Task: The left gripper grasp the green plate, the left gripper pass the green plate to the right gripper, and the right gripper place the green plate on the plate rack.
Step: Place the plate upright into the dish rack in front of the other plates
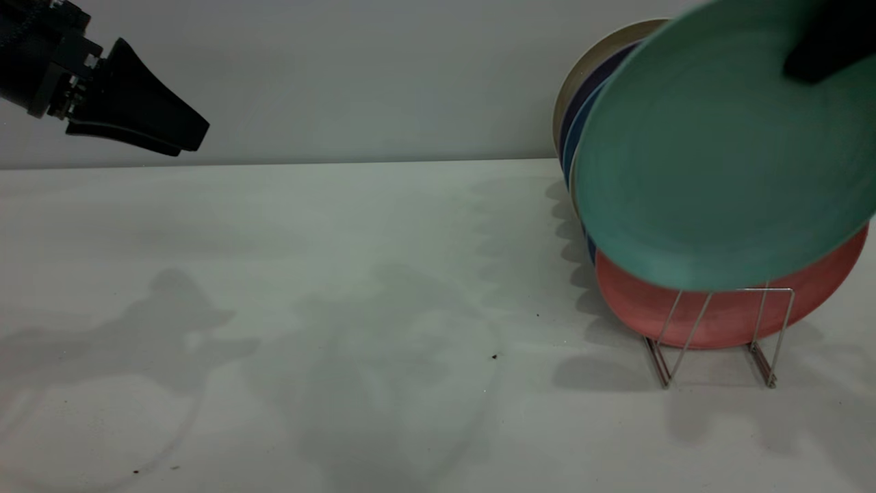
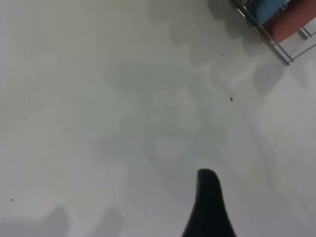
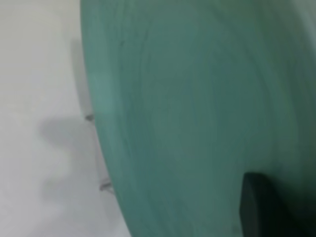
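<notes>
White table [image 1: 356, 274]: R gripper [image 1: 825, 51] clamps green plate [image 1: 718, 164] above plate rack [image 1: 718, 335]; L gripper [image 1: 195, 140] open, far L.

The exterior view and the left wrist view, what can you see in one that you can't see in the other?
Only the exterior view shows the green plate, held up in front of the racked plates by the right end effector at its top edge. It also shows the cream plate at the back.

Only the left wrist view shows one finger of the left end effector from behind, above bare table.

Both show the plate rack, the pink plate, a blue plate and the white table.
</notes>
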